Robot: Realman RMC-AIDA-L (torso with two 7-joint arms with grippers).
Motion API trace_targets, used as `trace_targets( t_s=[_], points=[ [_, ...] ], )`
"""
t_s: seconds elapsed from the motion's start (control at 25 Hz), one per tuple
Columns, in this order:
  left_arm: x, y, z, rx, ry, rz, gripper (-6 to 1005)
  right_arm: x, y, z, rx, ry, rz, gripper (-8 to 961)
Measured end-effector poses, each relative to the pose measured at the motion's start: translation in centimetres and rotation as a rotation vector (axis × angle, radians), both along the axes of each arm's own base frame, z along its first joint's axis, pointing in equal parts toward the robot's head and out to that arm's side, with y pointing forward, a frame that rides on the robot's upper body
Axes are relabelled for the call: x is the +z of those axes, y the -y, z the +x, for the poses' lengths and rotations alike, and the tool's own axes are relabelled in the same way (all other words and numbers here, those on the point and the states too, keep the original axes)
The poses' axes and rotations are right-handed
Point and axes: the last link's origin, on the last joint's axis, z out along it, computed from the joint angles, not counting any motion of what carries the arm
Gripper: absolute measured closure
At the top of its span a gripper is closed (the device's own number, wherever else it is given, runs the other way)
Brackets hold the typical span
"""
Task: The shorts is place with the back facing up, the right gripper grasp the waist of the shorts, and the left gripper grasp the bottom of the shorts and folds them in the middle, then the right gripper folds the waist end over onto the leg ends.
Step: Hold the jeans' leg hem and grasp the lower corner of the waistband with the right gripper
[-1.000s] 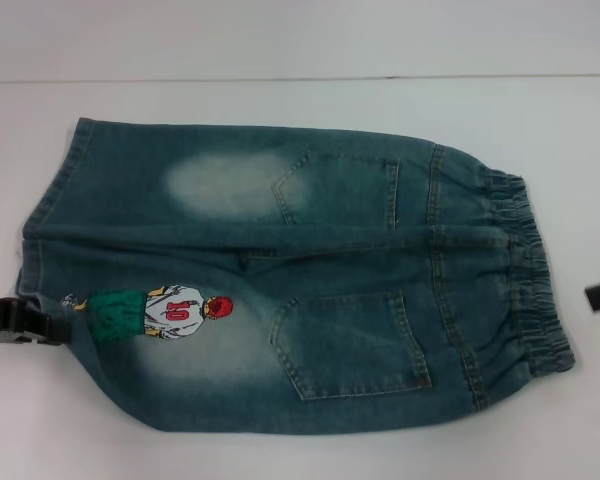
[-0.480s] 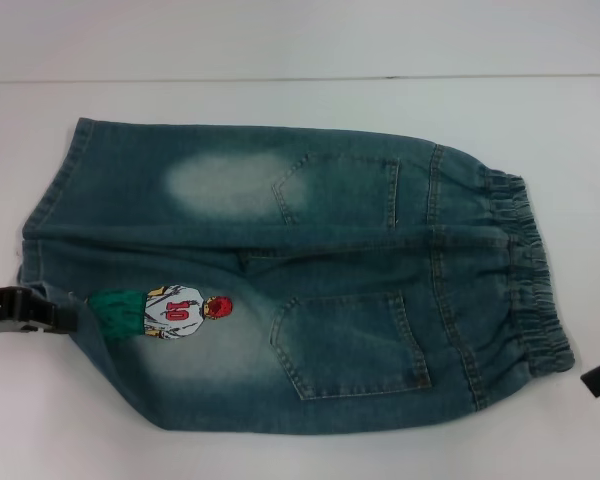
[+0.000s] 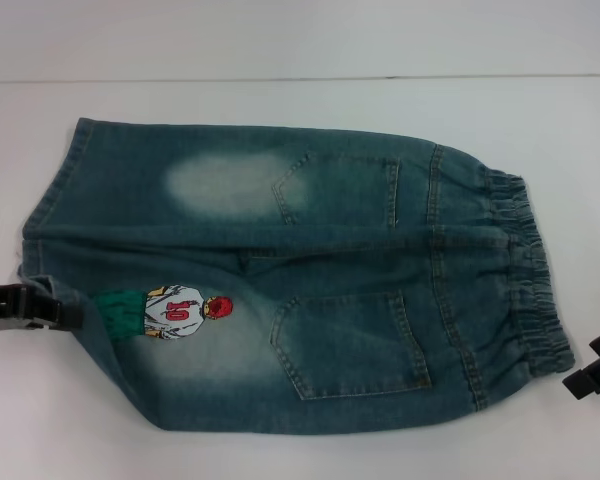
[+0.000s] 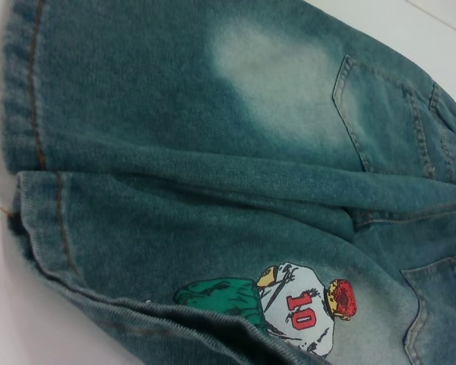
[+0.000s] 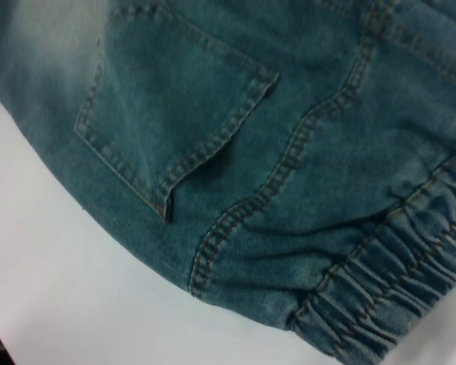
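Note:
The shorts [image 3: 310, 270] lie flat on the white table with the two back pockets up. The ruffled waist [image 3: 525, 270] is at the right and the leg ends [image 3: 50, 200] are at the left. My left gripper [image 3: 50, 312] is at the near leg's hem, beside the cartoon print [image 3: 185, 312], and the denim is bunched over its tip. In the left wrist view that hem [image 4: 213, 323] stands up in a ridge. My right gripper [image 3: 588, 368] sits just off the near corner of the waist [image 5: 387, 296], open and holding nothing. The right wrist view shows the near back pocket [image 5: 175, 99].
The white table [image 3: 280, 50] surrounds the shorts, with bare surface behind them, in front of them and at both ends. A faint line marks its far edge [image 3: 300, 78]. No other objects show.
The left gripper kept hold of the near leg hem and shifted it slightly, bunching it and covering the cartoon's feet. The right gripper moved toward me along the waist to its near corner.

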Motion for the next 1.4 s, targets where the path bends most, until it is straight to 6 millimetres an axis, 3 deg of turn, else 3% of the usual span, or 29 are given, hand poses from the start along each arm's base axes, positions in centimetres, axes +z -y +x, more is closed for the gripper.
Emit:
trace_targets(
  t_s=[0.64,1.2,1.4],
  points=[
    [-0.6,0.1,0.0,-0.005,0.012,-0.014,928,-2.7,-0.5,-0.8,0.044,-0.016,-0.003,138],
    [-0.9,0.2,-0.1,-0.009,0.016,-0.019,928,-2.3,-1.0,-1.2,0.089,-0.034,0.014,218],
    [-1.1,0.2,-0.1,-0.008,0.021,-0.024,928,-2.5,-1.0,-1.2,0.096,-0.022,0.004,369]
  ],
)
